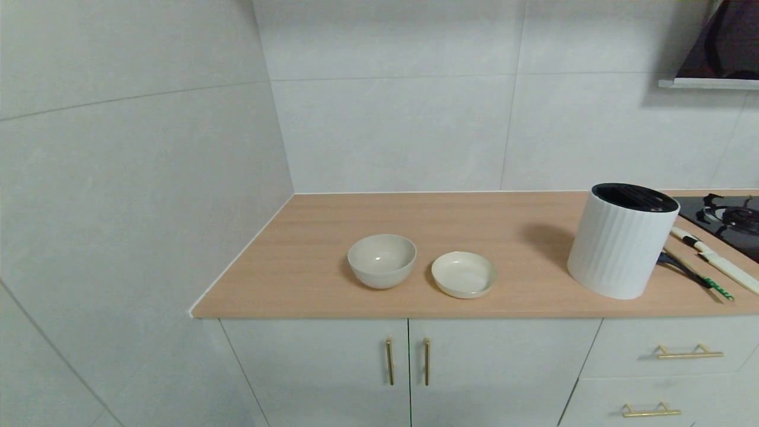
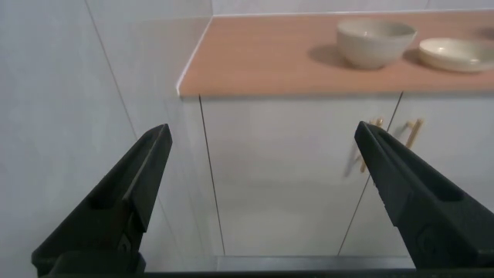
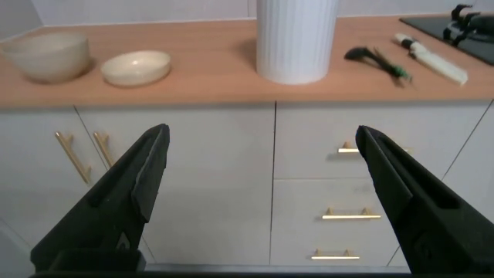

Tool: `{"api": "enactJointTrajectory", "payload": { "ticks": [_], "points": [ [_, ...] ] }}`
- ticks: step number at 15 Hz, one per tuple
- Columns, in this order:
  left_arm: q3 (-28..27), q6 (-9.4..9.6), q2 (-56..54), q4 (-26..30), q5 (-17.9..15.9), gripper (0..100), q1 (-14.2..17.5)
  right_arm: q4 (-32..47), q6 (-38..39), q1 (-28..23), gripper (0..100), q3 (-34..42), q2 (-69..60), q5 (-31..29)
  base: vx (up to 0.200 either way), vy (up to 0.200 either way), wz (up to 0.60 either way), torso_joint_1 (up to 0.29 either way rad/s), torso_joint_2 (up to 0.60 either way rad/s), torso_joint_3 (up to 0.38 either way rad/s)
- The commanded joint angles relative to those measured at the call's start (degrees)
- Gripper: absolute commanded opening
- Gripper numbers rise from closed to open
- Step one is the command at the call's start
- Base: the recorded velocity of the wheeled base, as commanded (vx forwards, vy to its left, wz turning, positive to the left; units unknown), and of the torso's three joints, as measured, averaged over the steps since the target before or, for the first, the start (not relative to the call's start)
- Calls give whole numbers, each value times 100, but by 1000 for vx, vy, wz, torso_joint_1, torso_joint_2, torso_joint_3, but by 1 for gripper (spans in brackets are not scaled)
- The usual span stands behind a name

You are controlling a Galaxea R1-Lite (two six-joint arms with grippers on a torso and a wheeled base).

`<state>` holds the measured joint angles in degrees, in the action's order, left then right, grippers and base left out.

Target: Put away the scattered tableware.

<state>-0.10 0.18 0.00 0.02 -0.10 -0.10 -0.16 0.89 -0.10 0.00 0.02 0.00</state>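
A white ribbed holder (image 1: 621, 243) with a black slotted top is seen standing upright on the wooden bench (image 1: 308, 261). Well to the left of the holder, a shallow cream dish (image 1: 463, 273) is set near the bench's front edge. Farther left of the holder, a deeper cream bowl (image 1: 382, 260) is stood upright just beside the dish, with a narrow gap left between them.

Just right of the holder, a black utensil (image 1: 673, 261) is laid flat with its head close to the holder's base; whether it touches cannot be told. A thin piece with a green-striped end (image 1: 718, 289) is laid along the same line, running away from the holder toward the bench's front edge. Whether it is joined to the black utensil cannot be told. Farther right of the holder, a knife with a cream handle (image 1: 720, 264) is laid flat. A black gas hob (image 1: 732, 219) is set into the bench behind and to the right of the holder.

White cabinet doors (image 1: 332, 367) with gold handles are seen under the bench left of the holder, and drawers (image 1: 628, 356) are seen beneath the holder.

The left tool (image 2: 262, 143) is held low before the cabinet front, well left of the holder. Its jaws are spread wide and nothing is held. The right tool (image 3: 262, 143) is held low before the drawers under the holder, likewise spread wide and holding nothing.
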Motion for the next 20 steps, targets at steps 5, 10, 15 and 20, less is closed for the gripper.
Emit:
{"api": "enactJointTrajectory", "payload": {
  "ticks": [5,10,15,20],
  "points": [
    [1,-1,0,-2,1,100,1,-2,-1,1,100,0,-2,0,0,0,0,-241,542,297],
    [1,-1,0,-2,1,100,1,-2,-1,1,100,0,-2,0,0,0,0,-218,513,292],
    [1,-1,0,-2,1,100,1,-2,-1,1,100,0,6,0,0,0,0,-194,487,293],
    [1,-1,0,-2,1,100,1,-11,-1,1,100,0,-2,0,0,0,0,-168,466,304]
  ]
}}
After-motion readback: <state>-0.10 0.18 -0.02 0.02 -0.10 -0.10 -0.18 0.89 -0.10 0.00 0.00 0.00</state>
